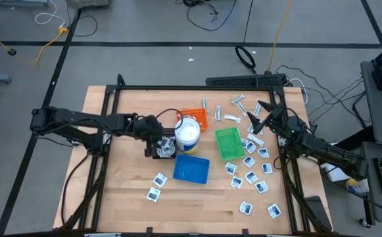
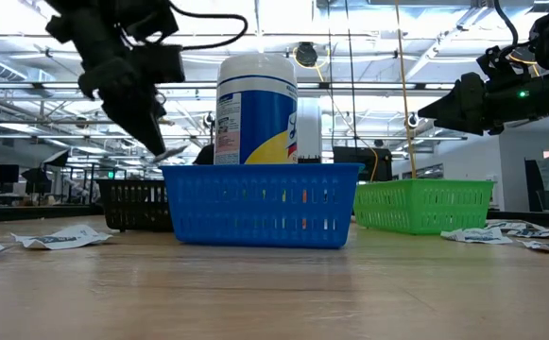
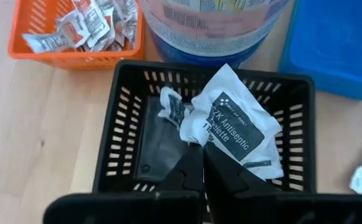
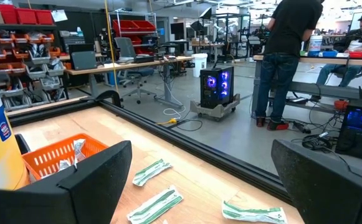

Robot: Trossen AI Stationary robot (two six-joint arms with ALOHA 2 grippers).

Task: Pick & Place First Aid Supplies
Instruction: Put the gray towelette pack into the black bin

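Left gripper [image 3: 202,163] with packet [image 3: 233,127] over black tray [image 3: 115,134].

Both arms are dark, near-black, built of jointed segments with black cables looping along them. The left gripper [image 3: 202,163] has two matte black wedge-shaped fingers. The right gripper [image 4: 199,180] has broad, blunt black fingers with flat faces.

Left tool [image 3: 202,163] pinched closed; right tool [image 4: 202,180] agape
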